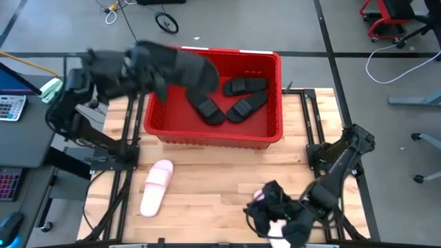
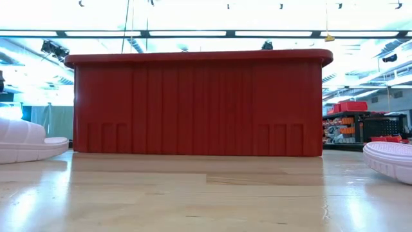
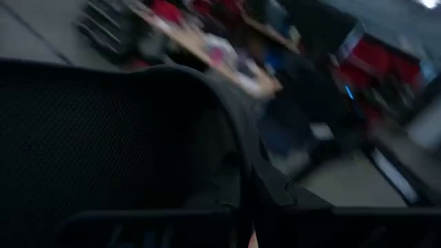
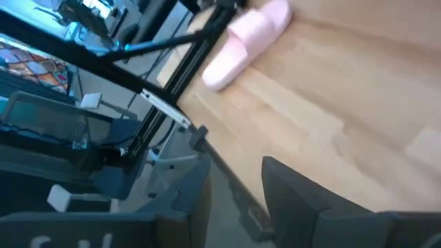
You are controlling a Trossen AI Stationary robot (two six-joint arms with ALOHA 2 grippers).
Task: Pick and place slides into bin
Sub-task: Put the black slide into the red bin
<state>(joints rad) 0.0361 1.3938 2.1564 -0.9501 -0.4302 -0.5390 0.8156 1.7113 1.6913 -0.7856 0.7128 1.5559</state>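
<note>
The red bin (image 1: 213, 141) stands at the table's far middle, and in the low view its wall (image 2: 193, 103) fills the centre. Three black slides (image 1: 244, 85) (image 1: 247, 107) (image 1: 209, 110) lie on its floor. One pale pink slide (image 1: 157, 186) (image 2: 26, 143) (image 4: 248, 38) lies sole-down on the wood at the near left. Another pink slide (image 1: 279, 232) (image 2: 389, 160) lies near the front right, mostly under my right arm. My right gripper (image 1: 258, 213) (image 4: 231, 169) is open above it, pointing toward the table's left, with nothing between its fingers. My left gripper (image 1: 203, 76) is raised and blurred over the bin's far left, shut and holding a black slide. My right gripper hovers over the front-right pink slide, but my own arm covers it in the high view. No finger touches the slide. The wrist view shows only bare wood and the table's edge between the fingers.
Black frame rails (image 1: 124, 138) (image 1: 313, 138) run along both sides of the table. A calculator (image 1: 12, 107) sits beyond the left edge. Bare wood (image 1: 207, 200) lies between the two pink slides.
</note>
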